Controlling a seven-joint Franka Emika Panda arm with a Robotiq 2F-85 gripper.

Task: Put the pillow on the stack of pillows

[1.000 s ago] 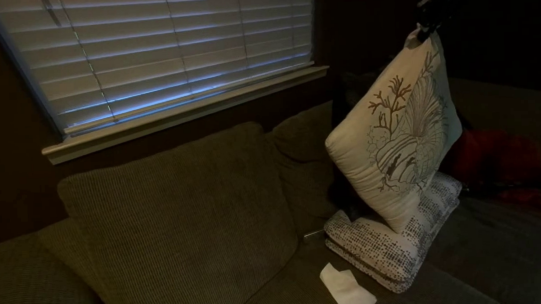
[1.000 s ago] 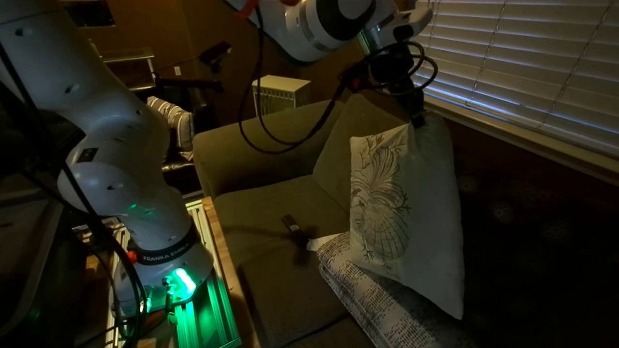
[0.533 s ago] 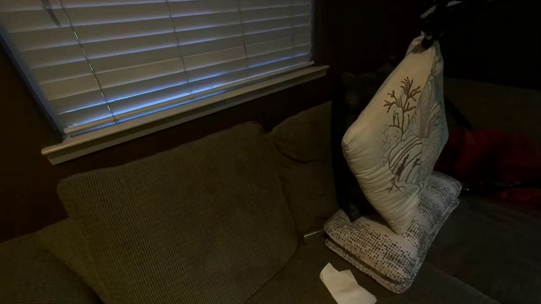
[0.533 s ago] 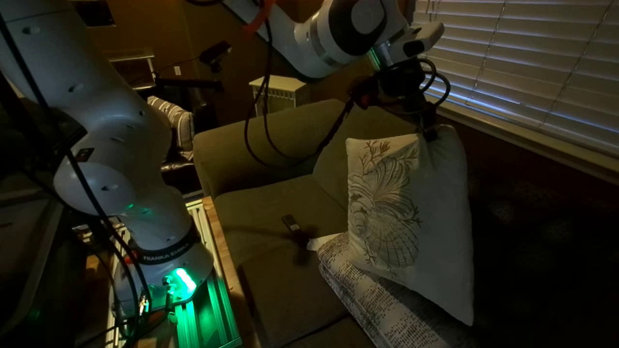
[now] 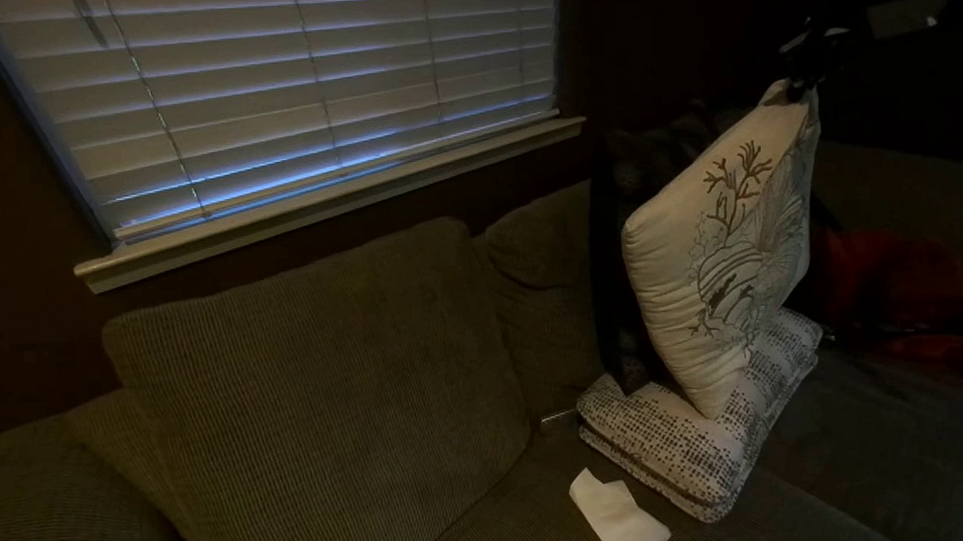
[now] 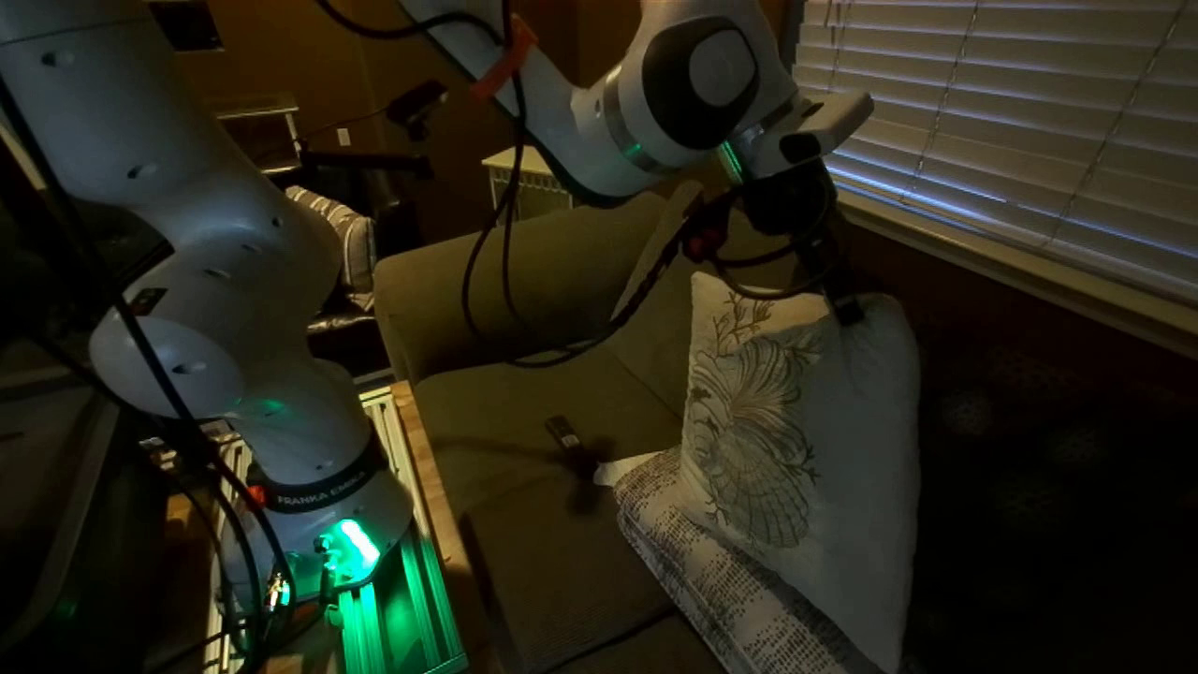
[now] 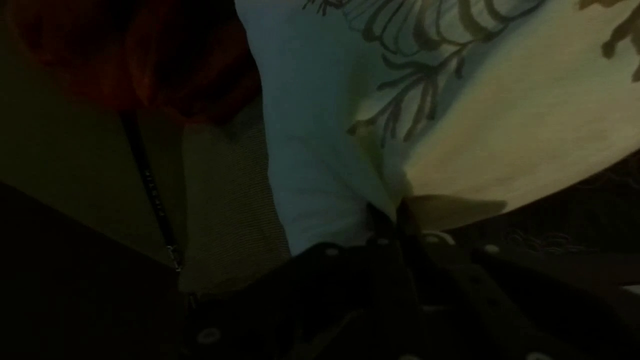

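Note:
The cream-white pillow with brown coral embroidery shows in both exterior views (image 5: 715, 294) (image 6: 749, 440) and in the wrist view (image 7: 510, 135). My gripper (image 5: 798, 91) is shut on its top corner; the gripper also shows in an exterior view (image 6: 847, 309) and in the wrist view (image 7: 395, 217). The pillow hangs steeply tilted. Its lower corner appears to touch the top of the stack, a pale pillow with dark dots (image 5: 672, 448), also in an exterior view (image 6: 721, 571). A dark patterned pillow (image 5: 628, 329) stands upright behind, partly hidden.
A white sheet (image 5: 618, 514) lies on the sofa seat in front of the stack. A remote (image 6: 562, 432) lies on the seat. Olive back cushions (image 5: 317, 388) and a window sill (image 5: 327, 204) stand behind. Red cloth (image 5: 890, 280) lies beyond the stack.
My gripper has moved down, and rightward in both exterior views, with the pillow's top corner. The pillow leans more, while its lower corner stays about in place over the stack.

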